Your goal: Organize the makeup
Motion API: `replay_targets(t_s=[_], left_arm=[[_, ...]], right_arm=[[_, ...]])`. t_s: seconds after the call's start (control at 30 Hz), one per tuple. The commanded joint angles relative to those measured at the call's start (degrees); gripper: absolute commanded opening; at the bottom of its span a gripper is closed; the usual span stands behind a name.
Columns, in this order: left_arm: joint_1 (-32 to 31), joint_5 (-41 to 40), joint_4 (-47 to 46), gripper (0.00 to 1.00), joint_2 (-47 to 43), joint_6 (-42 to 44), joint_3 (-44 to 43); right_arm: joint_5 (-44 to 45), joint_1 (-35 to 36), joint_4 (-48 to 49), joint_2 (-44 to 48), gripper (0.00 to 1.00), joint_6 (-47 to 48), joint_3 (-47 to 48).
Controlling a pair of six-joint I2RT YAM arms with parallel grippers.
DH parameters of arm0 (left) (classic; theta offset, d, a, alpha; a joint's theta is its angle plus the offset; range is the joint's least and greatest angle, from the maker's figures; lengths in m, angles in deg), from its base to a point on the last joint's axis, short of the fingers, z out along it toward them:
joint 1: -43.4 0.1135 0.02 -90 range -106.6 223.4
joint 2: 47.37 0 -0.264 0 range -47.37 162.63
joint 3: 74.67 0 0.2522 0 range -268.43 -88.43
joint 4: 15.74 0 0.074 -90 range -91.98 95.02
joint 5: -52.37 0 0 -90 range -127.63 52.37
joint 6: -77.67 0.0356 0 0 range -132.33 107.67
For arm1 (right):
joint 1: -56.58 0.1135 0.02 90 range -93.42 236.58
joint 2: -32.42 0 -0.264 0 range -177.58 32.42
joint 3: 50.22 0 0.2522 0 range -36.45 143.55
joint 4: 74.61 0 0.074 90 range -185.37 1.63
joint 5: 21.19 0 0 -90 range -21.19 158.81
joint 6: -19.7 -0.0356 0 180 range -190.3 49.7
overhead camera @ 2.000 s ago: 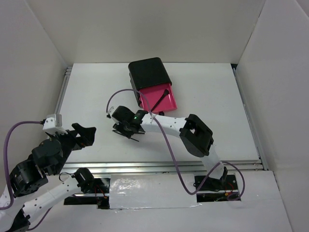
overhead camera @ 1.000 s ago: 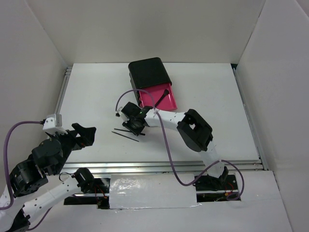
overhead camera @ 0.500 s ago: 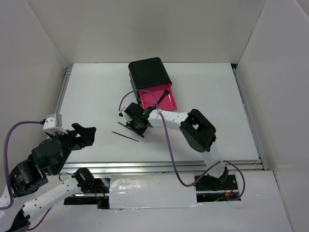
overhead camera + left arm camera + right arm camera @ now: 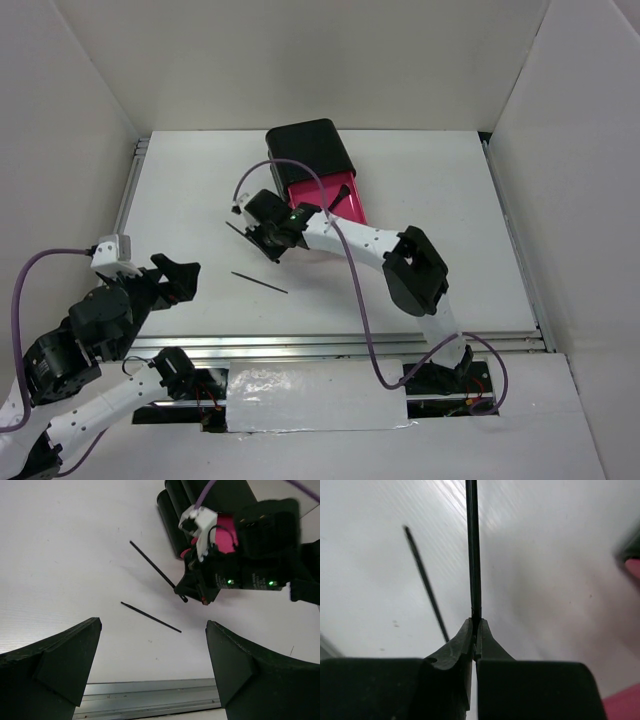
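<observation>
Since a second ago the right fingers (image 4: 455, 647) have lifted one thin black brush (image 4: 472, 545) off the bench (image 4: 450, 200), carried it toward the black chest (image 4: 308, 148), and closed fully on it. They are pressed together on the brush's near end, and in the wrist view the shaft stands straight out ahead of them. From above, the held brush hangs just beside the chest's front left corner, its free end pointing away from the chest. A second brush (image 4: 260, 282) has stayed flat on the bench, well in front of the chest and apart from everything else. The pink drawer (image 4: 350, 208) is pulled out at the chest's front, and a dark slender item already lies in it. The left fingers (image 4: 55, 660) are spread wide and empty, far to the chest's front left.

The step in hand appears to be delivering the held brush into the drawer. To do it well, the wrist should turn until the brush runs along the drawer's length, because a stick carried crosswise would likely catch on a wall. The pinch sits at the very end, so the shaft may pivot, and slow travel seems wise. Lowering the free end inside the walls before the fingers part would keep the brush from bouncing out.
</observation>
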Motion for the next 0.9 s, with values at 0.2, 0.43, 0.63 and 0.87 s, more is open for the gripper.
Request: replay_targets(t_s=[0.2,0.43,0.63,0.87], left_arm=[[-0.26,-0.86,-0.8,0.99,0.14,-0.78,-0.31],[-0.35,-1.3,-0.27,0.99,-0.04,-1.39,-0.57],[-0.35,-1.39,-0.27,0.99,-0.83,-1.31,-0.48],[-0.35,-1.39,-0.27,0.99,-1.71,-1.3,-0.48]], right_arm=[[11.95,-0.86,6.08,18.98,0.0,-28.14,-1.95],[23.26,-6.4,25.69,36.5,0.0,-64.09,-31.51],[29.6,-8.42,12.69,31.68,0.0,-74.38,-23.97],[27.49,-10.18,14.79,30.27,0.0,-80.62,-28.08]])
